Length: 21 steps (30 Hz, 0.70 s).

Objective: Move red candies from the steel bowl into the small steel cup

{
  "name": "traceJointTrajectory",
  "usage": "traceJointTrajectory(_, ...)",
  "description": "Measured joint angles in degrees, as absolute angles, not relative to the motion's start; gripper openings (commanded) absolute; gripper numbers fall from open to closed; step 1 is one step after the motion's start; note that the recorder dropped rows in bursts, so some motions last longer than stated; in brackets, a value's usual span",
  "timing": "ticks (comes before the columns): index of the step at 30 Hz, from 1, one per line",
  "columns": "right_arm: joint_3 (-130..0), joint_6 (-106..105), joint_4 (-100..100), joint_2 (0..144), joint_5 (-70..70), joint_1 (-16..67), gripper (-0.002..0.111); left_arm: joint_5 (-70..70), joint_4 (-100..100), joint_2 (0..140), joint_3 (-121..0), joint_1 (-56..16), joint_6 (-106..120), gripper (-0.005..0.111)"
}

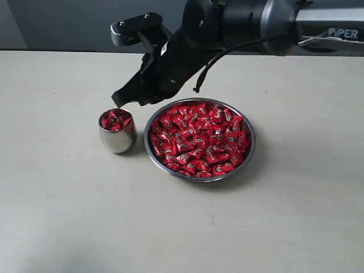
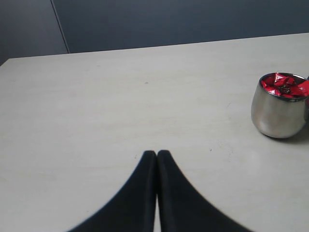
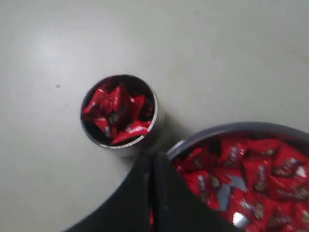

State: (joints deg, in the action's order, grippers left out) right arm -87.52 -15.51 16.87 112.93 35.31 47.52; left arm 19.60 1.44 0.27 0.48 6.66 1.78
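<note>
Where the red candies (image 1: 196, 139) lie heaped in the steel bowl (image 1: 200, 178), they cover most of its floor, each shiny wrapper bearing a small pale mark. A second, smaller lot of the same candies fills the small steel cup (image 1: 118, 143) nearly to its rim. The cup stands upright just to the left of the bowl in the exterior view, parted from it by a narrow shadowed gap. Both vessels rest on the pale tabletop (image 1: 68, 216).

My right tool (image 1: 119, 101) hangs above the far side of that gap, its tip nearest the cup's rim and clear of it. Its arm (image 1: 250, 23) reaches in from the upper right, across the back of the bowl. In the right wrist view its two black fingers (image 3: 169, 203) are pressed flat together along their length, with nothing gripped between them.

My left tool (image 2: 157, 154) is likewise closed, finger against finger, and empty. It sits high over bare tabletop, well apart from the cup, which appears at the edge of the left wrist view with its red filling visible.
</note>
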Motion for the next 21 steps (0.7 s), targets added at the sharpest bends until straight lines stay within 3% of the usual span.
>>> traceJointTrajectory(8,-79.02,-1.15,-0.83,101.64,41.10,47.52,-0.001,19.60,1.44,0.27,0.48,6.66,1.78,0.000)
traceJointTrajectory(21,-56.30,3.20,-6.72,69.64,41.46,47.52,-0.001,19.60,1.44,0.27,0.48,6.66,1.78,0.000)
